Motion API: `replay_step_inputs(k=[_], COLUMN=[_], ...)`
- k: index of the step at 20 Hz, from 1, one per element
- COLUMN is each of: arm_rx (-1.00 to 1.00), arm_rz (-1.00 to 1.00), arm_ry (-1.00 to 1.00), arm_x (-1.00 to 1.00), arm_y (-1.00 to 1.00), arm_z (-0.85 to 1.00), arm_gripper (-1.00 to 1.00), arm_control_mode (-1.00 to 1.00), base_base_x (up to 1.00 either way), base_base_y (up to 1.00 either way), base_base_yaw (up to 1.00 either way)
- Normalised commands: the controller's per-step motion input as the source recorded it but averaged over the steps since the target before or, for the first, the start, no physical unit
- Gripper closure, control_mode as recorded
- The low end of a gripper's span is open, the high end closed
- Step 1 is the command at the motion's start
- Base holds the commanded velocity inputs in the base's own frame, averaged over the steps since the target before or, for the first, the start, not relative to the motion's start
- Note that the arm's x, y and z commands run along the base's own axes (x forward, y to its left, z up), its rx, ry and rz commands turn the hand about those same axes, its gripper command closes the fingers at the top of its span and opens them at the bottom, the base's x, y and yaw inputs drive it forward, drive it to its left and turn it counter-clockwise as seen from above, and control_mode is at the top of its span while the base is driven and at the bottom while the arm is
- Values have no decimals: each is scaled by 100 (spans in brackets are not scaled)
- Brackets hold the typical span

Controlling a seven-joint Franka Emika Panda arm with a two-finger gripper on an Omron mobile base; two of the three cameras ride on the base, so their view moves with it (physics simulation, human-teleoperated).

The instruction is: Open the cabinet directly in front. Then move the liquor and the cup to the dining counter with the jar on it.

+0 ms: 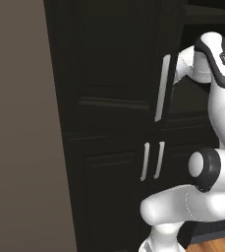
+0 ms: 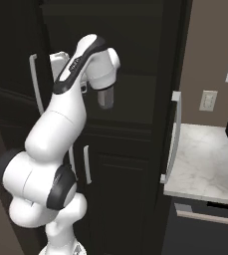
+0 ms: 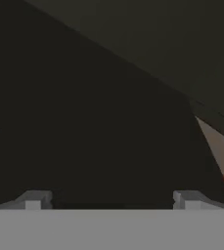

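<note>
The tall near-black cabinet [image 1: 109,74] stands straight ahead. Its left door carries a long pale bar handle [image 1: 162,88], seen again as the left handle [image 2: 36,84]. The right door [image 2: 168,99] is swung out, edge-on, with its handle [image 2: 175,134] facing the room, and dark shelves show inside. My white hand [image 1: 185,66] reaches past the left door's edge at handle height. In the hand view my gripper [image 3: 112,200] is open, its fingertips [image 3: 35,199] wide apart with nothing between them, facing dark panels. The liquor or the cup shows partly on the shelf below my wrist; the jar and dining counter are out of view.
Shorter lower doors with paired short handles [image 1: 152,161] sit under the tall doors. A brown wall [image 1: 20,147] borders the cabinet on the left. To the right, a marble worktop [image 2: 205,164] lies against a wall with an outlet [image 2: 208,100], close behind the swung-out door.
</note>
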Motion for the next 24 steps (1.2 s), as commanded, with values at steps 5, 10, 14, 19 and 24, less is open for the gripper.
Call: replay_step_inputs(k=[5, 10, 14, 19, 24], arm_rx=[1, 18, 17, 28, 35], arm_rz=[33, 7, 0, 0, 1], arm_ry=[-5, -27, -40, -25, -16], arm_x=[-100, -100, -100, -100, -74], arm_y=[8, 13, 34, 90, 100], arm_z=[1, 0, 4, -2, -21], arm_gripper=[-100, -100, -100, -100, -100], arm_control_mode=[-100, -100, -100, -100, -100], base_base_x=[0, 0, 0, 0, 0], base_base_y=[0, 0, 0, 0, 0], base_base_yaw=[0, 0, 0, 0, 0])
